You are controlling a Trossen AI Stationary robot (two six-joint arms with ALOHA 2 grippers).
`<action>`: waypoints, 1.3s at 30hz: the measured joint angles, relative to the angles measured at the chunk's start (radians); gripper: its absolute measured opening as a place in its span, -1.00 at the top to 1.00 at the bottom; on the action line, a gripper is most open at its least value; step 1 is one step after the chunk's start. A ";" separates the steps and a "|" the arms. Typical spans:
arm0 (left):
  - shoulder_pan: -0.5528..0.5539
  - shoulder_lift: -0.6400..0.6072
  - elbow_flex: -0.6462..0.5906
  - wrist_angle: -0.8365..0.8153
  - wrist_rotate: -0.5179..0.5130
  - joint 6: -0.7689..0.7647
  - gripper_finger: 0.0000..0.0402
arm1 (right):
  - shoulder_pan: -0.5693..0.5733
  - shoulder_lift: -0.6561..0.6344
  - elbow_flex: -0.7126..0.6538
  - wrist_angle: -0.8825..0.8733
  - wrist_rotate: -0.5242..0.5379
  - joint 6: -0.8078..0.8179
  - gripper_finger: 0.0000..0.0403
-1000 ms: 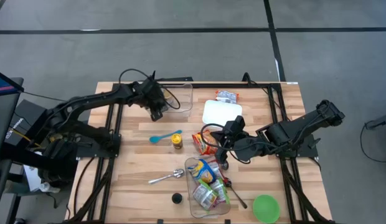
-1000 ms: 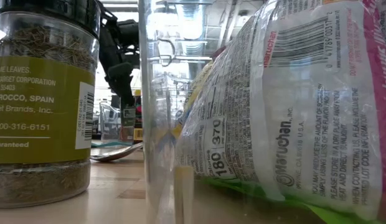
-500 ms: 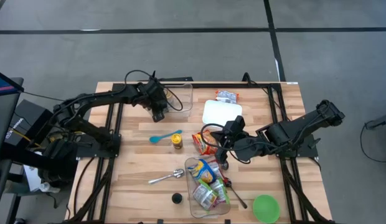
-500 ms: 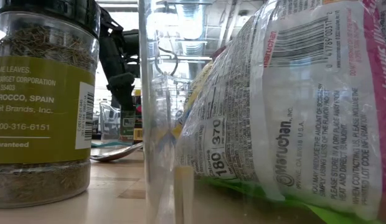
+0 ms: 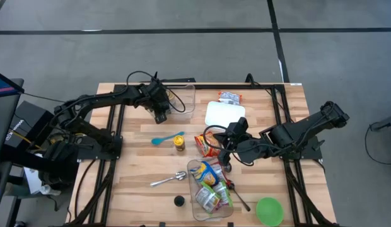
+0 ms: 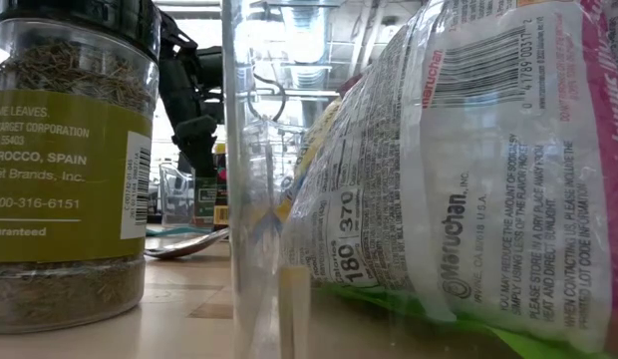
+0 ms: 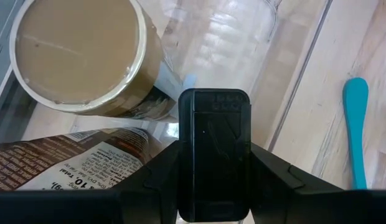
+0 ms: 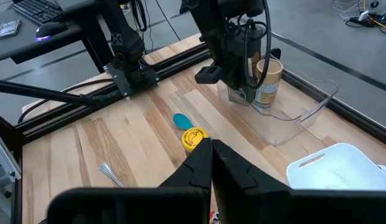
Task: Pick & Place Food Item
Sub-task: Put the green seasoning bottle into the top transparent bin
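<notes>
**Left gripper at clear bin, right gripper idle**

Left gripper (image 5: 161, 113) at near-left edge of clear bin (image 5: 185, 101), back of tabletop (image 5: 139, 164). Fingers partly apart; cannot tell whether gripping anything. In bin: tan-lidded cup (image 7: 87, 56) standing upright, brown packet (image 7: 62, 165) just beside it, both close under left gripper. Same cup upright-looking in right wrist view (image 8: 268, 81), inside bin wall.

Right gripper (image 5: 228, 140) closed, empty, hovering mid-tabletop next to red snack bag (image 5: 204, 145). White tray (image 5: 224, 114) behind it, small packet (image 5: 230, 97) beyond tray.

Teal spoon (image 5: 161, 139) and yellow-capped jar (image 5: 179, 142) between bin and front items, apart from both grippers. Second clear container (image 5: 210, 189) at front holding noodle packs. Metal spoon (image 5: 168, 180), black cap (image 5: 178, 201), green bowl (image 5: 269, 210) near front edge.
</notes>
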 joint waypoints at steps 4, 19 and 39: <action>0.000 0.000 0.000 0.000 0.000 -0.001 0.31 | 0.000 0.000 0.000 0.000 0.000 0.000 0.99; 0.000 0.000 0.000 -0.003 0.000 -0.009 0.31 | 0.000 0.000 0.000 0.000 0.000 0.000 0.99; 0.000 -0.003 0.000 -0.001 -0.002 -0.056 0.01 | 0.000 0.000 0.000 0.000 0.000 0.000 0.99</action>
